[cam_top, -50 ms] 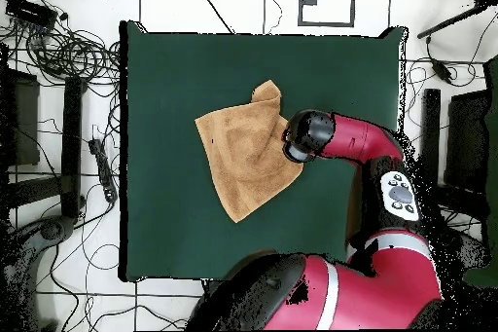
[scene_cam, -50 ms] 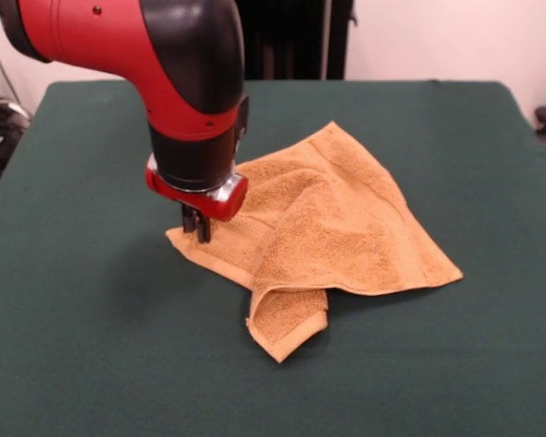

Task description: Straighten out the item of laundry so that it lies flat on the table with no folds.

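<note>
Golden-tan terry cloth was found to make up the towel (scene_cam, -50 ms: 332,228), which lay rumpled near the middle of the table (scene_cam, -50 ms: 91,355), well clear of every edge. One corner was seen doubled under itself at the point nearest the front camera, and a raised fold ran across the body of the cloth. The towel was judged light, soft and limp (likely to sag and drag rather than slide stiffly), with a nap that should grip the felt-like top. A hemmed corner or edge was judged the best place to be pinched, since the hem gives a firmer bite.

The gripper (scene_cam, -50 ms: 197,226) was observed pointing straight down, with its tips at the towel's corner on the left of the front view. The fingers appeared close together at the cloth, but whether the corner was actually pinched could not be told. In the overhead view the wrist (cam_top, -50 ms: 307,135) was seen beside the towel's edge.
</note>
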Robot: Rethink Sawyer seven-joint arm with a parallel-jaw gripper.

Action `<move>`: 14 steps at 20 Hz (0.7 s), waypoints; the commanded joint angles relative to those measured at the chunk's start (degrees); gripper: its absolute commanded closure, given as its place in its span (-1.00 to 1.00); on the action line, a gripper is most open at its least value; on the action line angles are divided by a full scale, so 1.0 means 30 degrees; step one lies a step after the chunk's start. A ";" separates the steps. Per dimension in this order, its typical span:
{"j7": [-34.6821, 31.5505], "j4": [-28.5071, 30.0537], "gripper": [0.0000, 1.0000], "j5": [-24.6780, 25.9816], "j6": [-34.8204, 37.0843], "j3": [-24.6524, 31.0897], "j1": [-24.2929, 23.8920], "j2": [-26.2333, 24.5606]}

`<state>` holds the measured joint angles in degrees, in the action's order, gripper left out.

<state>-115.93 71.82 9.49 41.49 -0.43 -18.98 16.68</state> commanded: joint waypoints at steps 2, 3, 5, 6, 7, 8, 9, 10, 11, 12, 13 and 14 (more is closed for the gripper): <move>-0.2909 0.2625 1.00 -0.0431 -0.0581 0.0628 0.0830 -0.1486; -0.2914 0.2719 1.00 -0.0424 -0.0495 0.0556 0.0831 -0.1392; -0.2790 0.2938 1.00 -0.0173 -0.0400 0.0262 0.0869 -0.1040; -0.2614 0.3080 1.00 -0.0080 -0.0260 0.0176 0.0801 -0.0836; -0.2408 0.3162 1.00 0.0033 -0.0143 0.0084 0.0723 -0.0654; -0.2197 0.3227 1.00 0.0146 -0.0086 0.0009 0.0638 -0.0488; -0.2000 0.3157 1.00 0.0279 0.0071 -0.0117 0.0594 -0.0356; -0.1803 0.3161 1.00 0.0383 0.0143 -0.0191 0.0513 -0.0229; -0.1607 0.3078 1.00 0.0467 0.0292 -0.0273 0.0424 -0.0137; -0.1354 0.3148 1.00 0.0531 0.0375 -0.0295 0.0289 0.0022; -0.1101 0.3219 1.00 0.0596 0.0457 -0.0317 0.0154 0.0180; -0.0860 0.3370 1.00 0.0650 0.0507 -0.0342 0.0012 0.0382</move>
<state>-115.93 73.67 9.51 41.49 -1.53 -19.11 17.47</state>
